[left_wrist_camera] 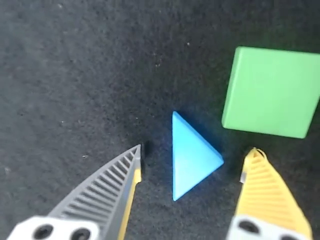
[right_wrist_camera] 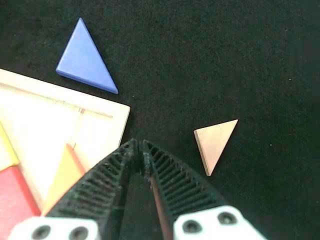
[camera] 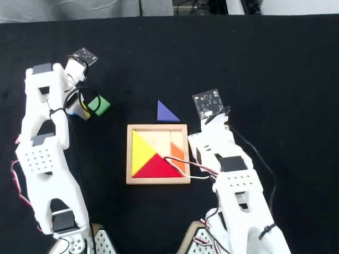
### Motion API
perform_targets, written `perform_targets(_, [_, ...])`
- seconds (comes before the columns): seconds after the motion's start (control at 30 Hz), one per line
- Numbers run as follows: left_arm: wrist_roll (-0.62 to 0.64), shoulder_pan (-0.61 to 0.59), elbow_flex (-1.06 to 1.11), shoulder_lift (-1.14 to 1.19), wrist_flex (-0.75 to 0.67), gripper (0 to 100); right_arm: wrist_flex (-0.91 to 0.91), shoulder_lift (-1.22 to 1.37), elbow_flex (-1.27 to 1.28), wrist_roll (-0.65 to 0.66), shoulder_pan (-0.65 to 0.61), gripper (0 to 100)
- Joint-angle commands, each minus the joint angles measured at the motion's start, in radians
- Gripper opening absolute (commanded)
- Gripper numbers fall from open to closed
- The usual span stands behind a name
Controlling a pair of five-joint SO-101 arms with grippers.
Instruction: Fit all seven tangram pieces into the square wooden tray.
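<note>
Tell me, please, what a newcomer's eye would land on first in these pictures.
The wooden tray at the centre stands out, part filled with a yellow triangle, a red triangle and an orange piece. Next, the left gripper, open, straddles a light-blue triangle beside a green square.

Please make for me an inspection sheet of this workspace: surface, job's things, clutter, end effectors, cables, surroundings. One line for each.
Surface: black cloth, flat.
Job's things: wooden tray holds yellow triangle, red triangle, orange piece; outside lie dark blue triangle, green square, light blue triangle, plain wooden triangle.
Clutter: nothing seen.
End effectors: left end effector open around the light blue triangle, not touching; right end effector shut, empty, by the tray's corner.
Cables: red and white wires lie across the tray, over the orange piece.
Surroundings: grey fabric behind the table.
</note>
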Motion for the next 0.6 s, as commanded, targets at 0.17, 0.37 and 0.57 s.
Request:
perform_targets(0.17, [-0.003,0.012,-0.214,0.095,0.169,17,-0.023,-0.024,-0.007,0.011,0.011,1.5])
perform_targets(0.37, [0.025,0.01,-0.289,0.11,0.258,16,-0.023,-0.024,-0.007,0.011,0.011,1.5])
perform_targets(0.57, [0.021,0.019,-0.441,0.107,0.451,16,-0.041,-0.024,-0.002,0.011,0.012,1.5])
